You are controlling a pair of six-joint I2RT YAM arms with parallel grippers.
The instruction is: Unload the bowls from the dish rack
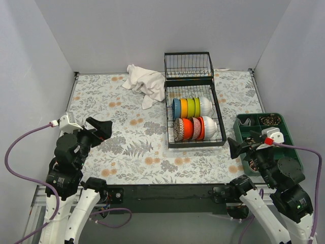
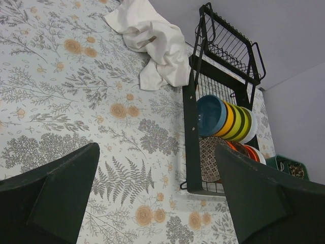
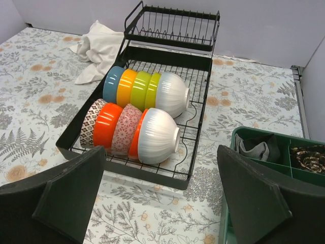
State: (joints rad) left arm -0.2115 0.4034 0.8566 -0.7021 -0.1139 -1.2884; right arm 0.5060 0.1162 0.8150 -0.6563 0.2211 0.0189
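The black wire dish rack (image 1: 220,113) stands at the table's middle right, with a raised basket section (image 1: 188,65) at its far end. Two rows of bowls stand on edge in it. The far row (image 1: 192,107) is blue, orange, green, green and white. The near row (image 1: 195,128) is patterned brown, orange, pink patterned, orange and white. Both rows show in the right wrist view (image 3: 144,109) and partly in the left wrist view (image 2: 223,119). My left gripper (image 1: 101,127) is open and empty, left of the rack. My right gripper (image 1: 234,147) is open and empty, near the rack's front right corner.
A crumpled white cloth (image 1: 144,83) lies left of the rack's far end. A green compartment tray (image 1: 289,131) with small items sits at the right, beside my right arm. Grey walls enclose the table on three sides.
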